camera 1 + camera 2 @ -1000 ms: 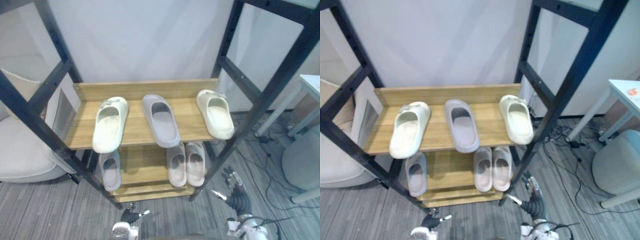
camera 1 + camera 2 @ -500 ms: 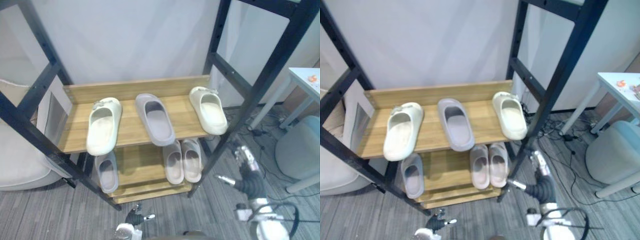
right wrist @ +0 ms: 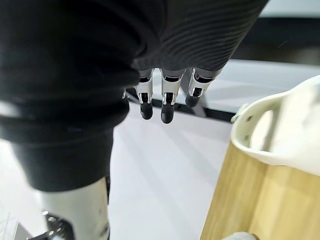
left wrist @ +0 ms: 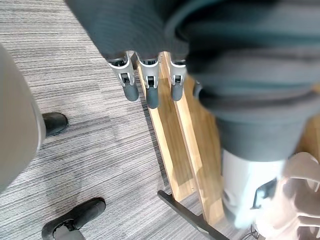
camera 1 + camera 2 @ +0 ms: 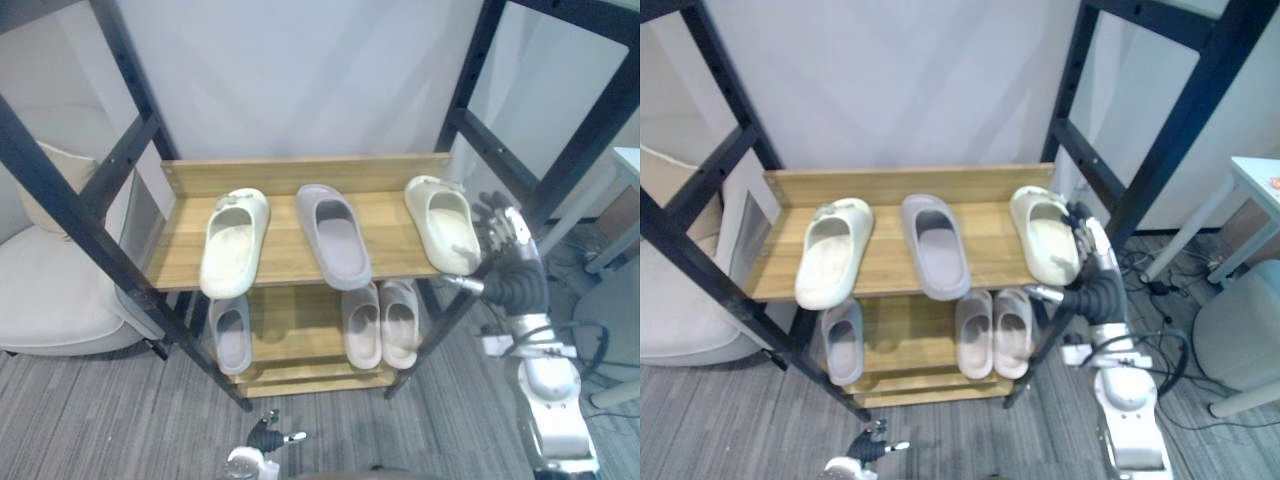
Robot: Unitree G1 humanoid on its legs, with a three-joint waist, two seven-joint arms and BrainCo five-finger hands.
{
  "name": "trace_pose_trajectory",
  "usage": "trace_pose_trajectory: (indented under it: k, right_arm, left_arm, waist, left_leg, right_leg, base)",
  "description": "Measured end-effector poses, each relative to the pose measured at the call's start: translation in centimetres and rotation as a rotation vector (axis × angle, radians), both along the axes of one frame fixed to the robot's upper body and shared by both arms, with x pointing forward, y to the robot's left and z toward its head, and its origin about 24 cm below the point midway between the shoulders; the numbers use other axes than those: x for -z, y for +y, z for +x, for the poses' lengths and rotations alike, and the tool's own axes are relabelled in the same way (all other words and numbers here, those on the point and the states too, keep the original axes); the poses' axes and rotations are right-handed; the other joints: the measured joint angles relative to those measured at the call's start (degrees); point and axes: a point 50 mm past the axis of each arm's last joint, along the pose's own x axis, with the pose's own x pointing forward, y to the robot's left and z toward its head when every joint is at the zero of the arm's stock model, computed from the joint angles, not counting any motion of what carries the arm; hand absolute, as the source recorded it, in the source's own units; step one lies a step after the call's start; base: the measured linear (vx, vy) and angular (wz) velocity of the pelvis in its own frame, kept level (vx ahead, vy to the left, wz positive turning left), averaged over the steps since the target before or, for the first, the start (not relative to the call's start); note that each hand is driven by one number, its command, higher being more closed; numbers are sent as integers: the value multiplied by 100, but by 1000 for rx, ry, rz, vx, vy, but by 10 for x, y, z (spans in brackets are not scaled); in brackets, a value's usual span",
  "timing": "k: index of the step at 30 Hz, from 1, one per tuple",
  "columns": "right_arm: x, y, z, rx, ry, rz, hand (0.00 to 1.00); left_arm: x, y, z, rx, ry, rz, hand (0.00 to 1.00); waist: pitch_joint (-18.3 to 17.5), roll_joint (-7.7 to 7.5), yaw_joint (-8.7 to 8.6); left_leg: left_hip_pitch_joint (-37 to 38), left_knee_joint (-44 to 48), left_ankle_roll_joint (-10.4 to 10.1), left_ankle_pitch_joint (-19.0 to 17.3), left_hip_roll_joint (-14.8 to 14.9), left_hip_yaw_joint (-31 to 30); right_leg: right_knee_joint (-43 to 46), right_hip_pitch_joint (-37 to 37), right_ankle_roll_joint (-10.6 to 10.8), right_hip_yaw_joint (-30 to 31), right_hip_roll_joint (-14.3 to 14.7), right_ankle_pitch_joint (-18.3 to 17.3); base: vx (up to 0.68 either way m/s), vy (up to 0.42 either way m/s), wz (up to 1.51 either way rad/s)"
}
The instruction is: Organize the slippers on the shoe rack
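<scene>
Six slippers are sitting on the shoe rack (image 5: pixel 300 172), three to each wooden shelf. On the upper shelf (image 5: pixel 285 255) the left cream slipper (image 5: pixel 235 243), the grey slipper (image 5: pixel 335 235) and the right cream slipper (image 5: pixel 443 224) are lying side by side and apart, toes toward the far edge. On the lower shelf (image 5: pixel 290 325) a second grey slipper (image 5: pixel 232 334) is lying at the left, and the pale pink pair (image 5: pixel 362 325) is lying together at the right. That is making two cream, two grey and two pink.

The right hand (image 5: pixel 508 250) has been rising from low by the floor at the rack's near right corner. It is now hovering at upper-shelf level, just beside the right cream slipper, fingers (image 3: pixel 165 105) straight and holding nothing. Whether it is touching the slipper cannot be told. The slippers are keeping their places on the shelves.

The left hand (image 5: pixel 268 438) is hanging low in front of the rack, its fingers (image 4: pixel 131 87) straight and empty above the floor.

A beige armchair (image 5: pixel 50 290) is standing to the left, a white table (image 5: pixel 625 165) to the right.
</scene>
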Motion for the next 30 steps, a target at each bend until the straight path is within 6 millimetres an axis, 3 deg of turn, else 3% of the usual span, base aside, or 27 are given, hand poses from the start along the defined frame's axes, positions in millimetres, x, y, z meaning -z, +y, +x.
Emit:
trace_pose_trajectory:
  k: [14, 22, 30]
  right_arm:
    - [-7, 10, 68, -45, 95, -56, 0]
    - [-11, 15, 93, -36, 143, -71, 0]
    - [-9, 25, 105, -43, 177, -110, 0]
  left_arm:
    - [-2, 1, 7, 3, -17, 4, 0]
    - [-6, 1, 16, -5, -47, -1, 0]
    - [-9, 1, 24, -22, -74, -8, 0]
  waist:
    - [98, -118, 149]
    - [243, -154, 302]
    - [459, -152, 389]
  left_leg:
    - [-110, -17, 5, 33, -1, -157]
    - [-193, -22, 17, 53, -6, -299]
    - [-201, -26, 27, 64, -9, -409]
  right_leg:
    - [-378, 139, -35, -190, 0, 189]
    - [-546, 224, -124, -340, 3, 254]
    - [-559, 305, -129, -461, 2, 274]
  base:
    - [-4, -4, 5]
    - [-1, -11, 9]
    - [0, -9, 6]
